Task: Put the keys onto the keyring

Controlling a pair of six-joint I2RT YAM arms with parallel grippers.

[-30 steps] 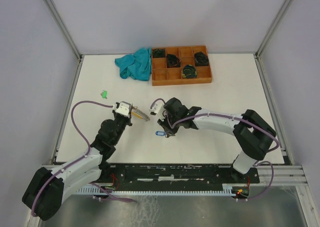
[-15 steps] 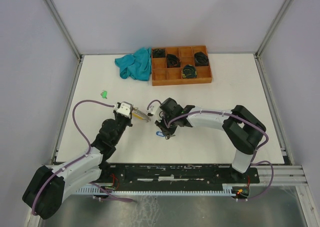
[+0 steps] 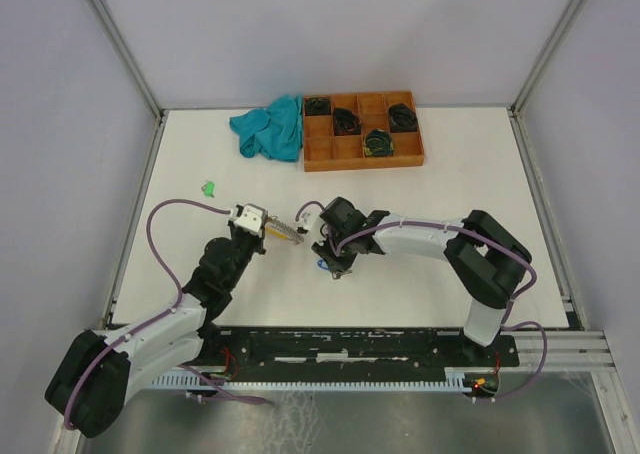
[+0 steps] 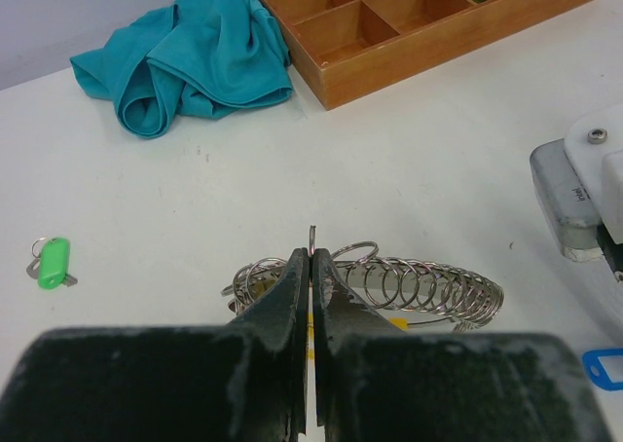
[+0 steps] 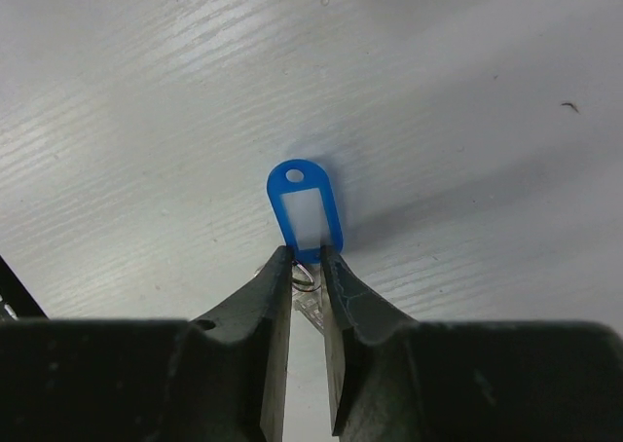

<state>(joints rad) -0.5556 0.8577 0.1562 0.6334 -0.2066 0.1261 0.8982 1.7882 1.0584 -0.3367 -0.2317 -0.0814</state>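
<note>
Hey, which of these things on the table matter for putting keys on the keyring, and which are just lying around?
For the job: silver wire keyring with a yellow segment; key with blue plastic tag; key with green plastic tag.
Just lying about: crumpled teal cloth; orange-brown wooden compartment tray.

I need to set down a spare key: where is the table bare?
Bare: right side of the table, between the tray and right arm; far-left corner beside the cloth. Crowded: the centre, around the keyring and blue-tagged key.
</note>
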